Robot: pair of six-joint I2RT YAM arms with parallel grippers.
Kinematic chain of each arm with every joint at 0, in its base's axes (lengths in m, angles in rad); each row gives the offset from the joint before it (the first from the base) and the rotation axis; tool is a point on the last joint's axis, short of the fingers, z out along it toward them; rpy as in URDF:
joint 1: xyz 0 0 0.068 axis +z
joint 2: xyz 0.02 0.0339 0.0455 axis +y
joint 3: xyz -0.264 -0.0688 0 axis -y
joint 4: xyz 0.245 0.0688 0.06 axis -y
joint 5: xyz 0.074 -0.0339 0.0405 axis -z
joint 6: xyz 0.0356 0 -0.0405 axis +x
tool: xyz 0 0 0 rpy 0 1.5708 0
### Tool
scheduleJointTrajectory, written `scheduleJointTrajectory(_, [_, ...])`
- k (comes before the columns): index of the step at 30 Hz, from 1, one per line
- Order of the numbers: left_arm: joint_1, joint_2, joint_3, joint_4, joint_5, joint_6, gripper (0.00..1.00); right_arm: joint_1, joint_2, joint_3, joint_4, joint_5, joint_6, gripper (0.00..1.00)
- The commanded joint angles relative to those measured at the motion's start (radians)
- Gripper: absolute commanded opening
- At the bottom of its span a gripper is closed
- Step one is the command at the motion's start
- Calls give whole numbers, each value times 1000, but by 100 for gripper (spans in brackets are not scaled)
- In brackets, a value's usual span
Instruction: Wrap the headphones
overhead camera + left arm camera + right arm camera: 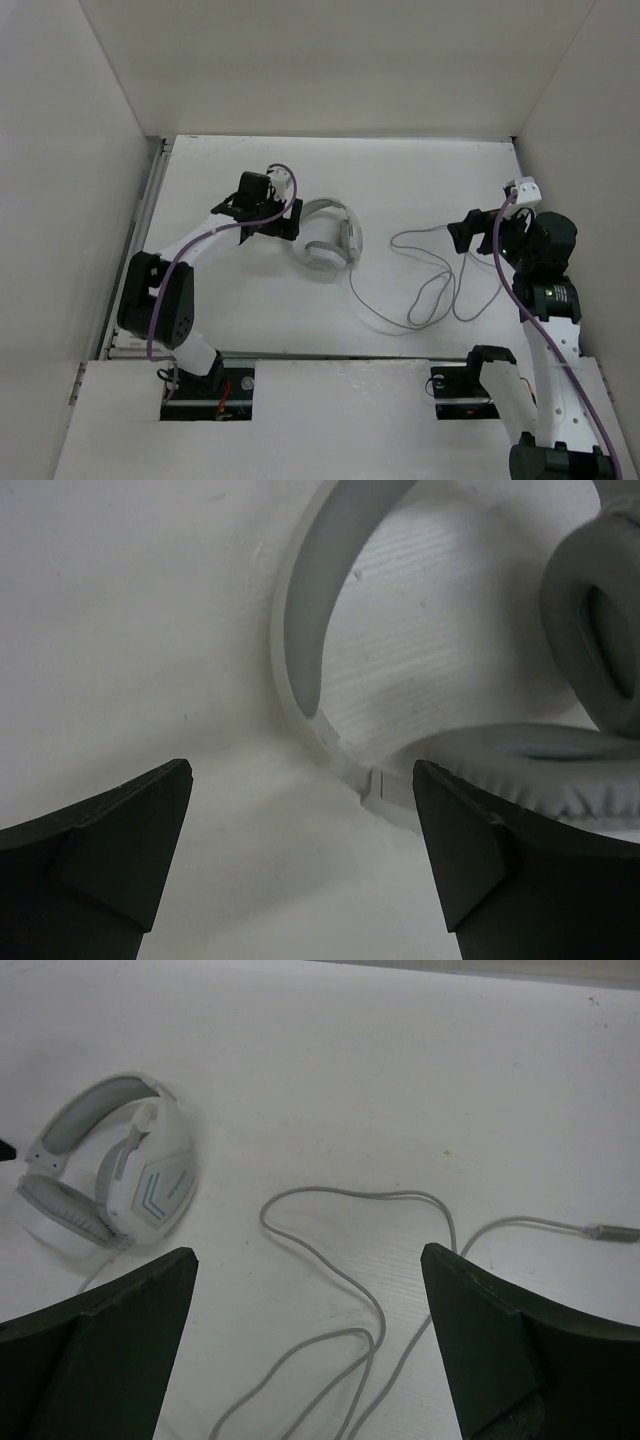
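The white and light-grey headphones (330,240) lie flat on the table left of centre, earcups folded together. My left gripper (290,218) is low at their left side, open. In the left wrist view the headband (310,610) curves just ahead of the gripper (300,790), and a padded earcup (545,770) lies beyond the right finger; nothing is clamped. The thin grey cable (420,300) runs in loose loops to the right. My right gripper (462,235) hangs open above those loops (370,1300), with the plug (615,1232) at the right and the headphones (120,1170) far left.
White walls close the table (420,180) in at the back and on both sides. Purple arm cables (505,270) run along both arms. The arm bases sit at the near edge (330,380).
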Motion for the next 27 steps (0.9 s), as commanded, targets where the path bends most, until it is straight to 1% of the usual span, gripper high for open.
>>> scheduleJointTrajectory(1, [-21, 71, 133, 67, -29, 109, 92, 31, 0, -13, 99, -33, 17, 100])
scheduleJointTrajectory(3, [-35, 145, 202, 67, -31, 218, 91, 38, 11, -18, 110, -33, 15, 100])
scheduleJointTrajectory(6, [-41, 257, 307, 48, -19, 321, 91, 44, 33, -6, 131, -30, 14, 100])
scheduleJointTrajectory(8, [-45, 305, 347, 36, 7, 382, 89, 44, 45, 1, 144, -28, 14, 100])
scheduleJointTrajectory(9, [-46, 331, 369, 28, 27, 437, 89, 44, 54, 4, 153, -27, 14, 100])
scheduleJointTrajectory(11, [-46, 361, 389, 19, 55, 508, 88, 43, 66, 5, 168, -25, 12, 100])
scheduleJointTrajectory(14, [-46, 395, 409, -15, 105, 600, 84, 44, 83, 7, 191, -25, 21, 100])
scheduleJointTrajectory(18, [-42, 444, 447, -65, 161, 660, 80, 37, 105, 14, 208, -25, 26, 100])
scheduleJointTrajectory(23, [-41, 503, 495, -82, 199, 672, 71, 26, 126, 25, 211, -28, 32, 100])
scheduleJointTrajectory(27, [-55, 559, 538, -91, 220, 679, 68, 14, 134, 34, 211, -33, 40, 100])
